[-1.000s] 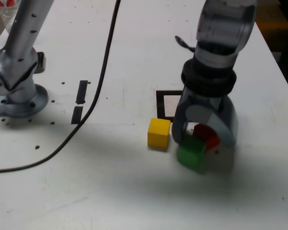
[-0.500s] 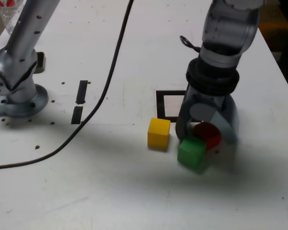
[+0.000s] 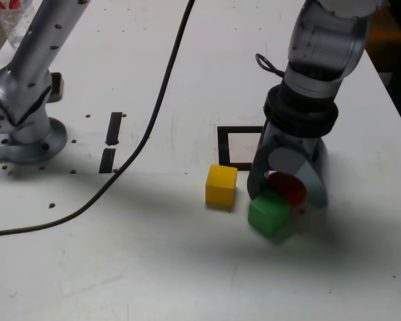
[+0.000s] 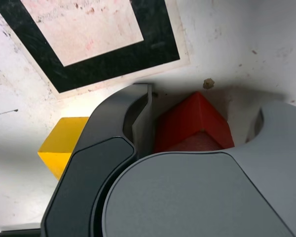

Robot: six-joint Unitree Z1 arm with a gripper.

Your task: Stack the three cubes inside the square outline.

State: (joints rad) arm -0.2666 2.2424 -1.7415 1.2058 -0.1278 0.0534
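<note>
Exterior view: mounted off the arm, high and in front, looking down at a slant over the white desk (image 3: pixel 187 267); mid-range, taking in the arm's base (image 3: pixel 23 137) at the exterior view's left and the working area at its right.

Wrist view: carried on the wrist, facing almost straight down along the fingers (image 4: pixel 138 123); very close to the desk surface.

Shared ground: square outline (image 3: pixel 235 148) (image 4: pixel 113 59), red cube (image 3: pixel 289 187) (image 4: pixel 197 126), yellow cube (image 3: pixel 221 185) (image 4: pixel 64 143).
</note>
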